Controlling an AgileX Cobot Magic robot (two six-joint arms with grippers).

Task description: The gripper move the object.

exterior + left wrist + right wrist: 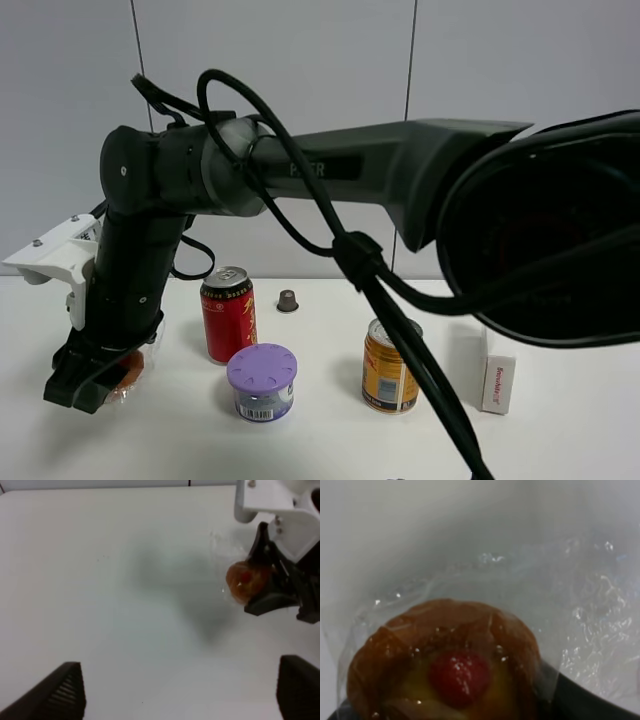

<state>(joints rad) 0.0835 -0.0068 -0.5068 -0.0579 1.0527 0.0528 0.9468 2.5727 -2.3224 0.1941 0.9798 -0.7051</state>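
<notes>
The bun, golden-brown with a red spot and wrapped in crinkly clear plastic, is at the far left of the white table. My right gripper reaches across from the right on its thick black arm and is shut on the bun, at or just above the table top. The right wrist view shows the bun very close, with a dark finger beside it. The left wrist view shows the bun held in the right gripper. My left gripper is open and empty, well short of the bun.
A red can stands just right of the bun. A purple-lidded tub sits in front of the can, and a gold can is further right. A small brown capsule and a white box are also on the table.
</notes>
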